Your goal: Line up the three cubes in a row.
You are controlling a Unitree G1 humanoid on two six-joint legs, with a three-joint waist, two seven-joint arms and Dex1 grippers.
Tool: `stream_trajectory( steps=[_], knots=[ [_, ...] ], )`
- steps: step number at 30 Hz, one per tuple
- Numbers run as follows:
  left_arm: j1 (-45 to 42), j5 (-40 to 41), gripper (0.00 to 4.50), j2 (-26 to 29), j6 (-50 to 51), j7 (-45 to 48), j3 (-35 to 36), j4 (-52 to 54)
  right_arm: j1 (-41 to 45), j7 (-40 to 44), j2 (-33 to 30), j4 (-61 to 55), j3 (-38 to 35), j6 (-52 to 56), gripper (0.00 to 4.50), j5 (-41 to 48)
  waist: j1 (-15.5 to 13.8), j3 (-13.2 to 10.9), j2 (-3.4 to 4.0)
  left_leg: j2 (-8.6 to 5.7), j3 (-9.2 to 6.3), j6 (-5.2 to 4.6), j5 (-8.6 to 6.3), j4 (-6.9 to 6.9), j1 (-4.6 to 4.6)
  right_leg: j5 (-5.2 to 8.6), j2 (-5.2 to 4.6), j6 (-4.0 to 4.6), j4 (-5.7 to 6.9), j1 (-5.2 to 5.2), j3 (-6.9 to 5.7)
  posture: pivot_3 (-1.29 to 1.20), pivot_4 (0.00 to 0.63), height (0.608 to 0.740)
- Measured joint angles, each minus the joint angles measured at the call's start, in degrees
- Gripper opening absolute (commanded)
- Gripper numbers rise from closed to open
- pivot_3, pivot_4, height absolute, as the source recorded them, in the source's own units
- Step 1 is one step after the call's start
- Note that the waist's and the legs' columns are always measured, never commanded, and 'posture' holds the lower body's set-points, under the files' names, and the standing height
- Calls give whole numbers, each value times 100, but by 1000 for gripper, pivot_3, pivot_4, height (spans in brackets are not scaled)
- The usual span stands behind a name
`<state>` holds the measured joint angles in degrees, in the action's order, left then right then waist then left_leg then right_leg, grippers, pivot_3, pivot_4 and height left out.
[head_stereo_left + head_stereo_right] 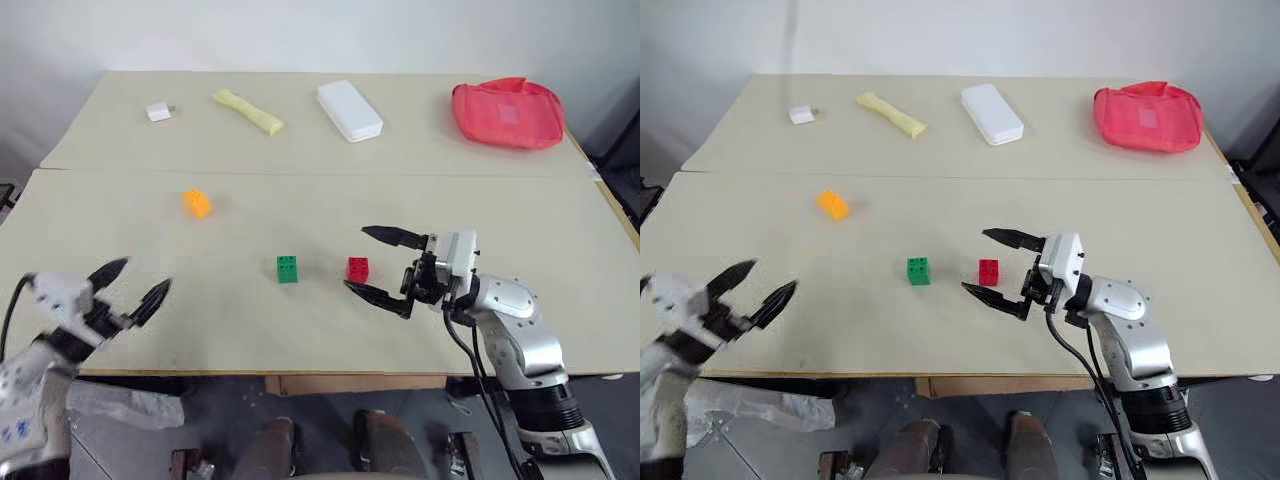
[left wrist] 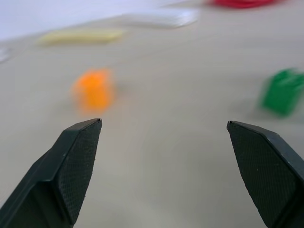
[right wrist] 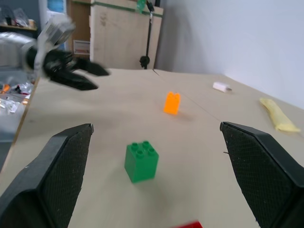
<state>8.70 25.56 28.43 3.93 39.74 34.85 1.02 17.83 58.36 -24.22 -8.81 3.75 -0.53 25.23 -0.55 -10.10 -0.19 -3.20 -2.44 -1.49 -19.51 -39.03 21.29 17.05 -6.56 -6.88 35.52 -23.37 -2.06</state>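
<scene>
The orange cube [image 1: 197,203] stands upright toward the left of the table. The green cube [image 1: 287,269] and the red cube [image 1: 358,268] stand upright side by side near the middle, a small gap between them. My right gripper [image 1: 378,265] is open, its two black fingers reaching out above the red cube without touching it. My left gripper [image 1: 133,284] is open and empty near the table's front left edge, well short of the orange cube [image 2: 93,90]. In the right wrist view the green cube [image 3: 141,161] stands ahead and the orange cube [image 3: 172,102] lies beyond it.
Along the back of the table lie a small white block [image 1: 159,111], a long yellow piece [image 1: 247,110], a white box [image 1: 349,110] and a red pouch [image 1: 507,113]. A seam [image 1: 300,173] runs across the table between the two boards.
</scene>
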Motion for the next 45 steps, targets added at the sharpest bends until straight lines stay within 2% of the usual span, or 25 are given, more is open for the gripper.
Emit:
stream_trajectory(
  steps=[5,8,13,18,22,28,36,42,45],
  knots=[
    [673,-23,4489,-803,-196,-947,446,147,227,7,192,391,32,-439,4500,-158,-77,1,-1,-2,4,1,-3,-1,-5,1,-1,1,-7,0,4,0,150,740],
    [618,-238,4489,-1101,-276,-1512,269,485,294,11,233,629,28,-695,4500,-263,-106,2,-5,-3,-1,2,-2,-2,-3,1,-2,1,-6,1,-1,0,150,740],
    [-309,-386,4489,-1197,235,-2251,-404,1089,304,91,205,677,29,-733,4500,-260,-76,3,-4,-5,3,4,-2,-2,-5,0,2,1,7,-2,2,0,150,740],
    [-1806,-704,4489,-1318,1779,-3618,-1058,1073,377,136,53,701,-14,-681,4500,-240,-39,3,-4,-3,8,8,-1,-1,-2,0,14,0,29,-13,-4,0,150,740],
    [-2910,-1063,4489,-1605,2427,-4524,-1311,373,399,118,-2,668,-70,-552,4500,-182,-40,2,-5,-4,9,10,0,-4,-1,0,25,0,32,-15,-39,0,150,740],
    [-4010,-1386,4489,-2016,2537,-5194,-1651,-804,399,-12,16,387,-48,-334,4500,-116,-72,2,-6,-8,9,10,1,-7,2,0,23,-1,30,-15,-52,0,150,740],
    [-4743,-1717,4489,-2078,1932,-5701,-1690,-1960,294,-110,3,109,-51,-101,4500,-91,-91,2,-7,-9,7,17,6,-8,3,-1,23,-2,29,-13,-58,0,150,740],
    [-5228,-1825,4489,-2074,1341,-5735,-1737,-2872,213,-170,-3,33,-54,1,4500,-88,-94,1,-8,-12,5,16,6,-8,4,-1,23,-2,28,-13,-62,0,150,740],
    [-5402,-1849,3861,-2070,1155,-5733,-1745,-3208,184,-193,-8,21,-60,54,4500,-88,-93,1,-8,-11,6,17,7,-8,4,-1,23,-2,29,-13,-63,0,150,740]
  ],
)
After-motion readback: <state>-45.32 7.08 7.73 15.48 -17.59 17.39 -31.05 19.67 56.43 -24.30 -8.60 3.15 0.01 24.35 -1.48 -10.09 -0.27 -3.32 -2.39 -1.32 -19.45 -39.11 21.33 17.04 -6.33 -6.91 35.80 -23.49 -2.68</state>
